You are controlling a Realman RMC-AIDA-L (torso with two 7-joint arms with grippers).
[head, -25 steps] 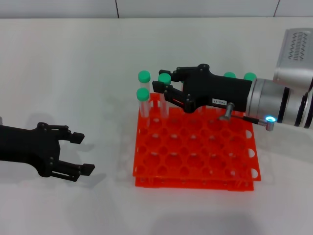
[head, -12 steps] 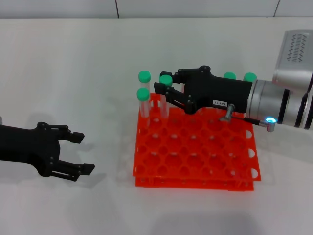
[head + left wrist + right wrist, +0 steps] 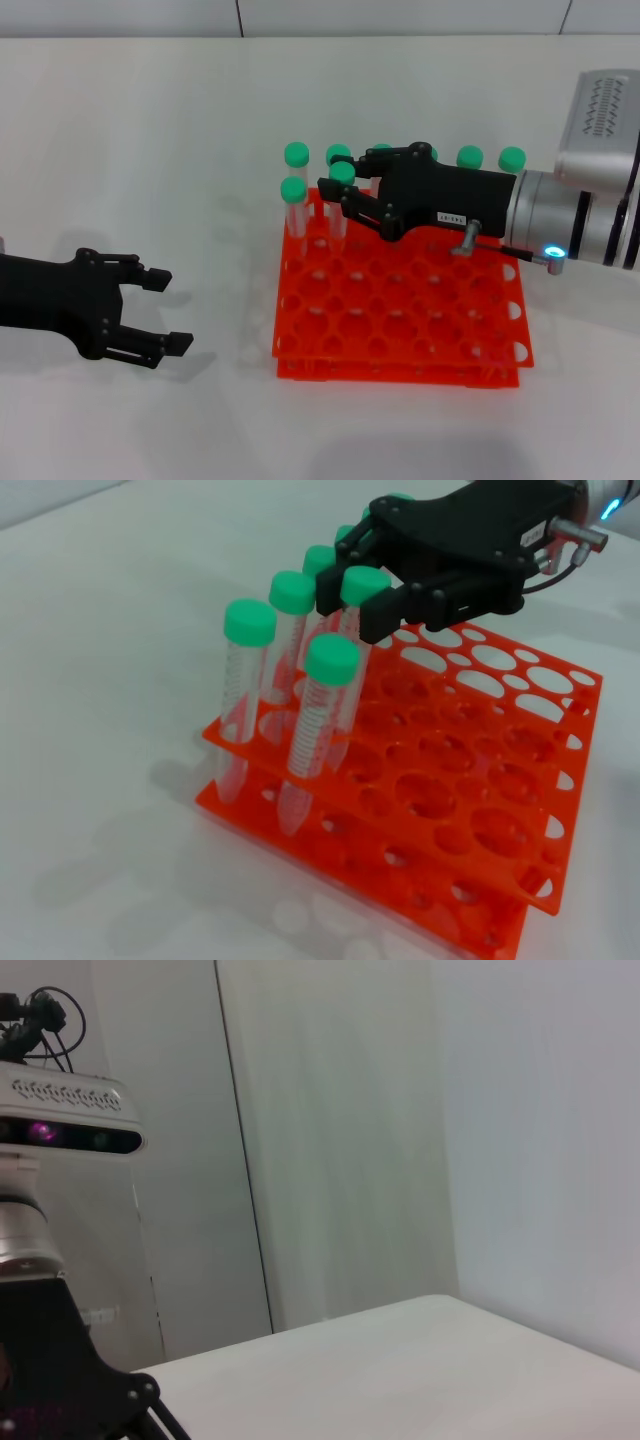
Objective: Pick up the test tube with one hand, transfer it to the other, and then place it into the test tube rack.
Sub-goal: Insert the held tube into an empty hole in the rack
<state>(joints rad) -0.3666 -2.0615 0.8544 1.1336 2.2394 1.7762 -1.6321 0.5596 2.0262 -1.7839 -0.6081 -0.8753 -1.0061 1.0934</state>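
While clamped in the right pincer point(image 3: 350, 195) just under its green cap, over the rack's point(image 3: 400, 310) far-left holes, seems light, stiff, slippery: tube point(image 3: 340, 205); left pincer point(image 3: 165, 312) apart over the tabletop point(image 3: 150, 150).

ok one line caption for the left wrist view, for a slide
Right end effector lowering a green-capped test tube into the orange test tube rack beside tubes already seated.
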